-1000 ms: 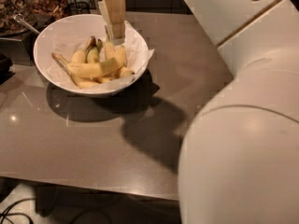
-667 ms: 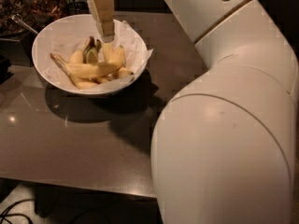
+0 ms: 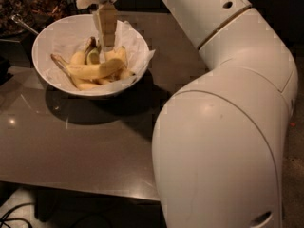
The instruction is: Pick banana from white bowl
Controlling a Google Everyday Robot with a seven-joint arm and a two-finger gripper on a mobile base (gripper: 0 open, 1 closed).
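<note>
At the far-left corner of the table [image 3: 85, 151] the gripper [image 3: 107, 44] has edged across the white bowl [image 3: 43, 44] to just above the banana [image 3: 95, 71], which is not lifted yet; I can't tell its grip.

Banana [image 3: 92, 70] in bowl [image 3: 34, 56], bowl far left on table [image 3: 85, 151], tool [image 3: 107, 44] above, perhaps touching fruit.

A smooth grey-brown surface [image 3: 90, 151] fills the middle, glossy enough to catch small spots of light. Shorter bananas [image 3: 78, 58] lie in the white bowl [image 3: 54, 80] - one with a greenish tip - just under the end effector [image 3: 107, 45]. At the far left sits dark clutter [image 3: 42, 6], with a thin metal handle [image 3: 21, 23] poking out. Cables [image 3: 12, 217] trail below the surface's near-left corner.
</note>
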